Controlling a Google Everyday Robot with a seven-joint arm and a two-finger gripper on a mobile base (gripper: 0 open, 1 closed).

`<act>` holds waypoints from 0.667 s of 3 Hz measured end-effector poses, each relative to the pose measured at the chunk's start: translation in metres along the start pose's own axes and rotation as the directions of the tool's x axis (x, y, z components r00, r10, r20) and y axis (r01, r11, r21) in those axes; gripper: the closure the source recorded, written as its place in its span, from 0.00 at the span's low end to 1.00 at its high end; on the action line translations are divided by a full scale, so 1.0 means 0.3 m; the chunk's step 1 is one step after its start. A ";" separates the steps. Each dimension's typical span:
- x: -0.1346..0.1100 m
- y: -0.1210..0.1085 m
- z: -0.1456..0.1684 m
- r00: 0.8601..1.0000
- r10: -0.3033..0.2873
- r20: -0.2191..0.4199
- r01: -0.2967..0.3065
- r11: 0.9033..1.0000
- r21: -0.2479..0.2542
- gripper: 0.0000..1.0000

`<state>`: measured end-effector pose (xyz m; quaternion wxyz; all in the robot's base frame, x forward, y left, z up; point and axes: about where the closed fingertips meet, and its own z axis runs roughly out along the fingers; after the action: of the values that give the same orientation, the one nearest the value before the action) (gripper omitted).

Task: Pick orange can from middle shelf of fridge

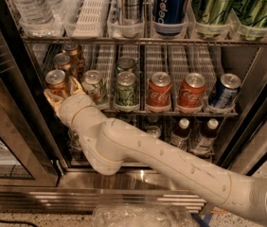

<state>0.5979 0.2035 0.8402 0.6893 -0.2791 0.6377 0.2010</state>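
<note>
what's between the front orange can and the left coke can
In the camera view, a pale can and a green can; the gripper is at the front orange can.
</note>
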 end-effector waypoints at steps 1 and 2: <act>-0.046 -0.006 -0.007 1.000 -0.019 0.021 0.019 1.000 -0.013 1.00; -0.141 -0.007 -0.030 0.996 -0.054 0.073 0.055 0.998 -0.009 1.00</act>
<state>0.5877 0.1995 0.8820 0.7157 -0.2927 0.6033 0.1955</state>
